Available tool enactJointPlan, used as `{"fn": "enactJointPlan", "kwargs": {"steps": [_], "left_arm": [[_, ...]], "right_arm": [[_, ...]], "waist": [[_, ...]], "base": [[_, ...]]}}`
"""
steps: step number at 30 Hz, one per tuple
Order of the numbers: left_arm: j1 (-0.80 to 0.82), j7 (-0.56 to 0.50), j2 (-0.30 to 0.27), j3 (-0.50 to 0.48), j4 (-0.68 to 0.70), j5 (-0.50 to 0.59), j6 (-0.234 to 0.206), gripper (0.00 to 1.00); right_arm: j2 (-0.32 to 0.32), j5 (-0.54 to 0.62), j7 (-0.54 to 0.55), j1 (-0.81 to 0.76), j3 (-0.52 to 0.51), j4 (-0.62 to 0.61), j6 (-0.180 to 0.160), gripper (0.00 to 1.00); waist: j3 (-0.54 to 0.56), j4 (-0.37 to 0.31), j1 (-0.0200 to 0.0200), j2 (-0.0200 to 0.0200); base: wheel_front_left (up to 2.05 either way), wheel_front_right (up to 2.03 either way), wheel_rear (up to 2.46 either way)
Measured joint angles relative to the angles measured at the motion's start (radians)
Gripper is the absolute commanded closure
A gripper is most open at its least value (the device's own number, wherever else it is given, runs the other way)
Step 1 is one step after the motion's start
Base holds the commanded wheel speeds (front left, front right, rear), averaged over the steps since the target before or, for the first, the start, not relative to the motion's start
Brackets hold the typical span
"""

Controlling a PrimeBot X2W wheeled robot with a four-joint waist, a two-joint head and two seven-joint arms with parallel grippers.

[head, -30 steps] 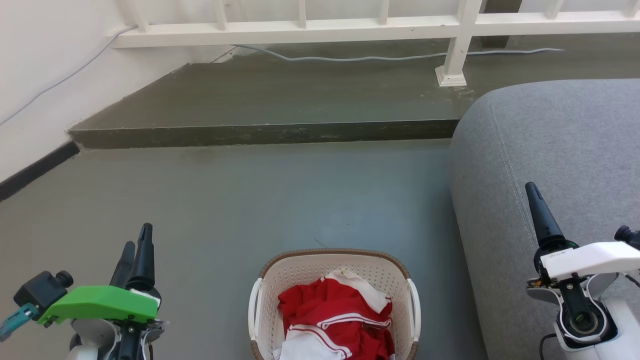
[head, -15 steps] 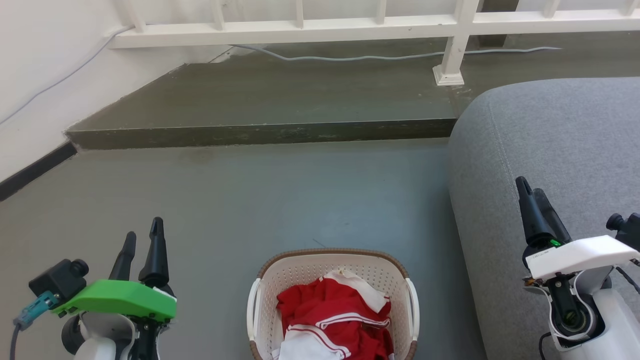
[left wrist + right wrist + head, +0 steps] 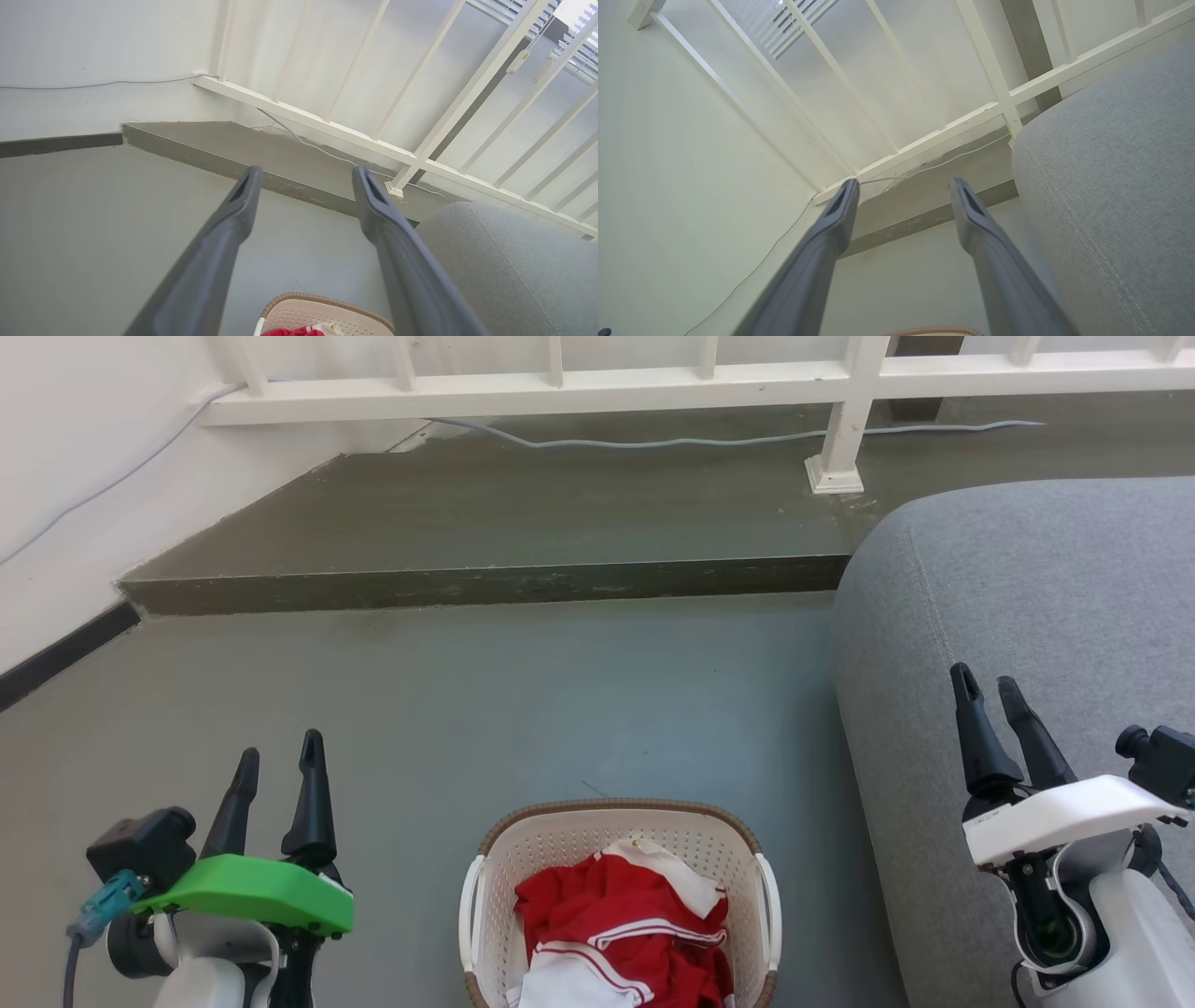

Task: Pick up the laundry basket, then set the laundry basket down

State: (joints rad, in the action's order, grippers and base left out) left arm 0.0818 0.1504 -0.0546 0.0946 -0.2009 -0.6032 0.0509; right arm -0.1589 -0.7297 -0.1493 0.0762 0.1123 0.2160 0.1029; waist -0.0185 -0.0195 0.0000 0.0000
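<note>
- Grey floor [image 3: 560, 709] carries the laundry basket [image 3: 560, 849], between both grippers, touching neither.
- Left gripper [image 3: 280, 745]: fingers apart, empty.
- Right gripper [image 3: 982, 677]: fingers apart, above grey sofa [image 3: 1027, 569].

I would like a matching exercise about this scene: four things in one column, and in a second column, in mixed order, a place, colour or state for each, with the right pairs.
Things:
1. laundry basket
2. left claw
3. right claw
4. sofa

Descriptions:
A. open, with a white cover behind its fingers
B. grey, to the right of the basket
C. on the floor, holding red and white clothes
D. open, with a green cover behind its fingers

Pairs: 1-C, 2-D, 3-A, 4-B
</note>
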Motion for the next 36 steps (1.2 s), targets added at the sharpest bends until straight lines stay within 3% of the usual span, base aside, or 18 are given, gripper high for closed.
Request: {"fn": "enactJointPlan", "kwargs": {"steps": [28, 36], "left_arm": [[0.001, 0.101, 0.004, 0.018, 0.049, 0.394, -0.004, 0.0], [0.001, 0.101, 0.005, 0.018, 0.048, 0.397, -0.004, 0.0]], "right_arm": [[-0.004, 0.397, -0.101, 0.019, 0.031, -0.004, 0.001, 0.0], [-0.001, 0.416, -0.102, 0.019, 0.025, 0.004, 0.001, 0.0]], "waist": [[-0.003, -0.005, 0.0, 0.0], [-0.003, -0.005, 0.0, 0.0]], "base": [[0.0, 0.0, 0.0], [0.0, 0.0, 0.0]]}}
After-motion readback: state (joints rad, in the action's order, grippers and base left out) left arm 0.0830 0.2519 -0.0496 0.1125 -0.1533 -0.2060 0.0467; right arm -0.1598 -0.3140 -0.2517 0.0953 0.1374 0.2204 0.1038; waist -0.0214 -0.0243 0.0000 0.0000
